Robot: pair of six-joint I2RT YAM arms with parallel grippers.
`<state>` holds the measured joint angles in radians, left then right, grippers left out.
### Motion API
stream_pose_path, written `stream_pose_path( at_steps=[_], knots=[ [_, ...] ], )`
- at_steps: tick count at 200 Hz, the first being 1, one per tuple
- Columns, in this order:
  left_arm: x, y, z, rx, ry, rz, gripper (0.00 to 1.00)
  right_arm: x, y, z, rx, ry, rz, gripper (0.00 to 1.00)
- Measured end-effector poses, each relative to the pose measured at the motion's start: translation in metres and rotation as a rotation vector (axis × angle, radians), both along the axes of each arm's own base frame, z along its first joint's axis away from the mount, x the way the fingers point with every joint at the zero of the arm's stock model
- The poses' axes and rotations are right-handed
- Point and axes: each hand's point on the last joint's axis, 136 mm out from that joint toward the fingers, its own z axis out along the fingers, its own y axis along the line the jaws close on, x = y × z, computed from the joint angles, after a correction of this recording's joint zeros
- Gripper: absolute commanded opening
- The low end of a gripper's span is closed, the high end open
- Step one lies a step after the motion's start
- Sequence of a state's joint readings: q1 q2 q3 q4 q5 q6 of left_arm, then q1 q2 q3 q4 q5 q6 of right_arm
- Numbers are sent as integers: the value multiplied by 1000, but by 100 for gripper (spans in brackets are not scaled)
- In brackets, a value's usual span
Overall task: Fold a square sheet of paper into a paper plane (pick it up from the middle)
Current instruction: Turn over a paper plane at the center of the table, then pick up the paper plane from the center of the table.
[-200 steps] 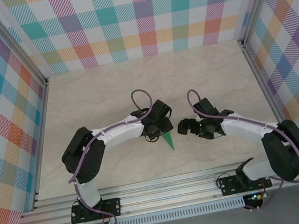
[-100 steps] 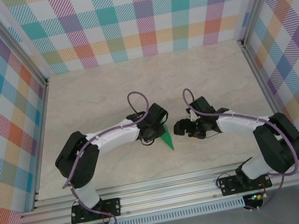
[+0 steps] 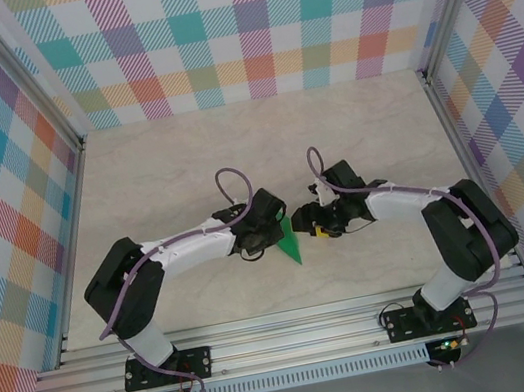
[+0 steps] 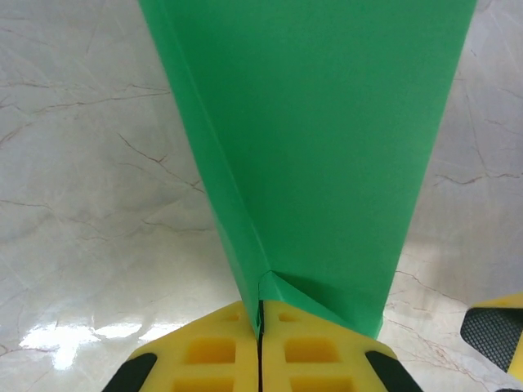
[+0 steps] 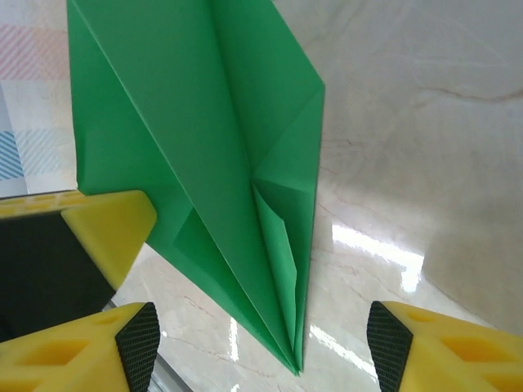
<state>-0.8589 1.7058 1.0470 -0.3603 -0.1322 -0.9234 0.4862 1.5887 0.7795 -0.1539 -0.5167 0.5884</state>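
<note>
The paper plane [image 4: 319, 147], a half-made green dart with a long crease and loose inner flaps, lies near the middle of the table [image 3: 167, 172], between the two arms. The left gripper [image 4: 260, 314] is clenched on its narrow end, pads pressed flat together right at the crease. The right gripper [image 5: 261, 355] is released, its fingers [image 5: 425, 347] well apart on either side of the pointed tip and touching nothing. From above the paper is too small to tell whether it rests on the table or hangs just clear. If the right jaws close off the crease they could crumple a flap. A sideways tug against the left's small pinch might tear the paper or pull it free.
</note>
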Motion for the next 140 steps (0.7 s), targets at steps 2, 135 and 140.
stream_pose_path(
  at_steps=[2,135,140],
  knots=[
    [0,0,-1,1,1,0,7,0,1,0,0,0,2,72],
    [1,-2,-2,-33,-8,-1,8,-2,30,-12,50,47,123,65],
    [1,-2,-2,-33,-8,-1,8,-2,30,-11,54,48,126,64]
  ],
)
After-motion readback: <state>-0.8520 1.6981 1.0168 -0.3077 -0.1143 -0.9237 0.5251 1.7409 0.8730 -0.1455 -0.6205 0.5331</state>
